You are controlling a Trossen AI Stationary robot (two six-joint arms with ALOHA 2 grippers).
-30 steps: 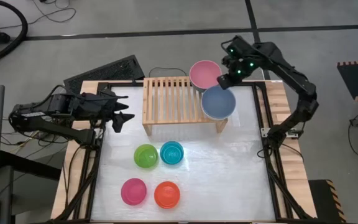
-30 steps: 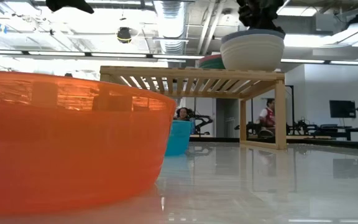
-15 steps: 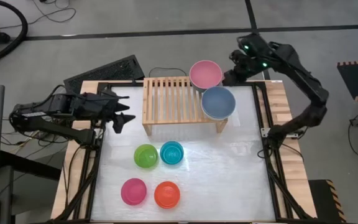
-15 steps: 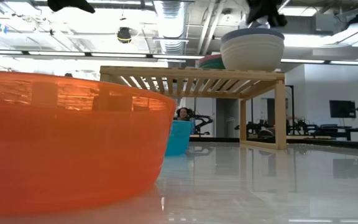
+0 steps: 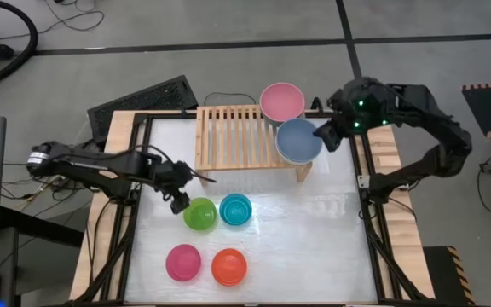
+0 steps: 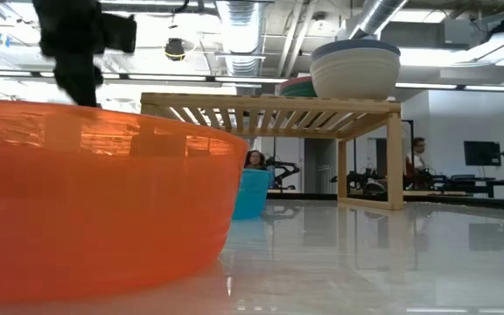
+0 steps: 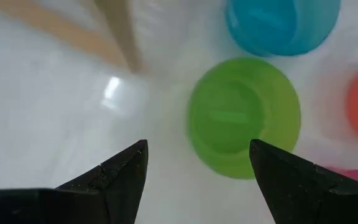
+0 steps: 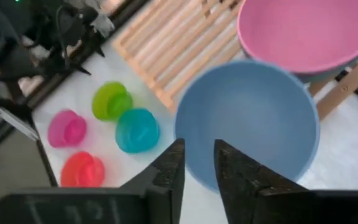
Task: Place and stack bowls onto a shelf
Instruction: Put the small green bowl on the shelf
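Now we see our left gripper (image 5: pixel 180 201) low over the table (image 5: pixel 314 239), just beside the green bowl (image 5: pixel 200 213), its fingers (image 7: pixel 114 180) spread wide and holding nothing. Next to the green bowl sits the cyan bowl (image 5: pixel 235 209), and nearer the table's front edge lie the magenta bowl (image 5: pixel 182 262) and the orange bowl (image 5: pixel 228 266). On the shelf (image 5: pixel 233 136) the slate blue bowl (image 5: pixel 299 141) rests in a cream bowl (image 6: pixel 355 74) at the right end, with the light pink bowl (image 5: pixel 281 101) stacked on a further bowl just behind it. Our right gripper (image 5: pixel 326 139) hangs at the slate blue bowl's right edge, its fingers (image 8: pixel 238 177) close together with only a narrow gap, empty.
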